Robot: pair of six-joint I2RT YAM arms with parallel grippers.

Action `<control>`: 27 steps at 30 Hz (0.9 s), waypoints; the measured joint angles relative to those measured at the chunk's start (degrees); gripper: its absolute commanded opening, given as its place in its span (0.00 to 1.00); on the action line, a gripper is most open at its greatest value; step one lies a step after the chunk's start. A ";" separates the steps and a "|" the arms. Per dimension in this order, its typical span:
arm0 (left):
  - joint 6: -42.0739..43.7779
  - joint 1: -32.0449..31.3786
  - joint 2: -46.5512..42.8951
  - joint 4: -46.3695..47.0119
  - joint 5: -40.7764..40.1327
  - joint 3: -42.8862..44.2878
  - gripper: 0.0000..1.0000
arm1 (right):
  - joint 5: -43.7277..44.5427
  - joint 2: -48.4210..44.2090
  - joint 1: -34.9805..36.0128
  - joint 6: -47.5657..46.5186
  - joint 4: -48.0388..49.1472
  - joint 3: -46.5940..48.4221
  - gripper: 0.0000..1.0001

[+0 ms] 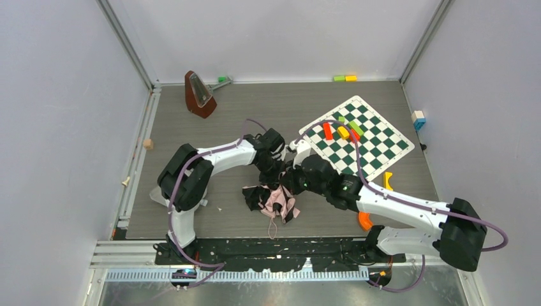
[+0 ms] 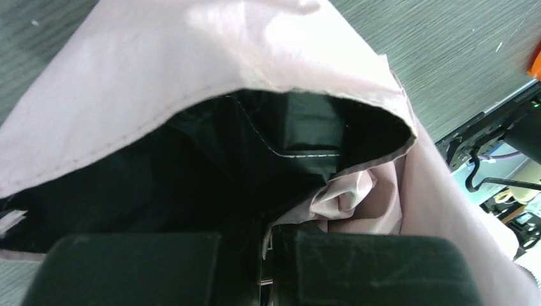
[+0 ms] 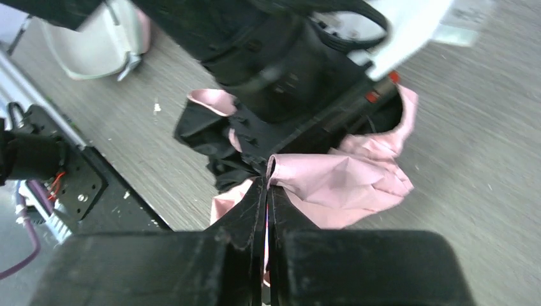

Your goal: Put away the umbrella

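Note:
The umbrella (image 1: 273, 201) lies crumpled on the grey table near the front edge, with black and pale pink fabric bunched together and a thin pink strap trailing toward me. My left gripper (image 1: 271, 173) reaches down onto its far side. In the left wrist view it (image 2: 268, 236) is shut on a fold of the canopy (image 2: 191, 57), which fills the picture. My right gripper (image 1: 288, 185) comes in from the right. Its jaws (image 3: 266, 182) are shut on the pink fabric (image 3: 344, 185), just beside the left gripper's black body (image 3: 274, 83). The handle is hidden.
A green and white chessboard mat (image 1: 376, 150) with several coloured blocks lies at the back right. A brown metronome (image 1: 199, 94) stands at the back left. An orange piece (image 1: 365, 220) and a yellow piece (image 1: 387, 180) lie near the right arm. The black base rail (image 1: 255, 245) runs along the front.

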 measured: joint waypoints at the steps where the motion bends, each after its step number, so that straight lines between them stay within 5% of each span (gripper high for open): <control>1: 0.74 0.00 0.46 -1.25 -0.33 1.11 0.00 | -2.01 0.90 -0.31 -1.07 0.76 0.83 0.05; 12: 5.03 0.68 -0.48 -3.43 -2.36 1.36 0.00 | -16.04 8.13 -3.65 -4.90 5.35 5.05 0.05; 21: 4.24 2.89 -5.22 8.33 3.82 -8.02 0.03 | -15.72 2.36 -10.67 2.71 17.29 -8.00 0.05; 27: 4.02 2.97 -5.31 12.22 6.82 -9.64 0.18 | -12.63 -2.75 -15.45 5.35 16.44 -13.05 0.05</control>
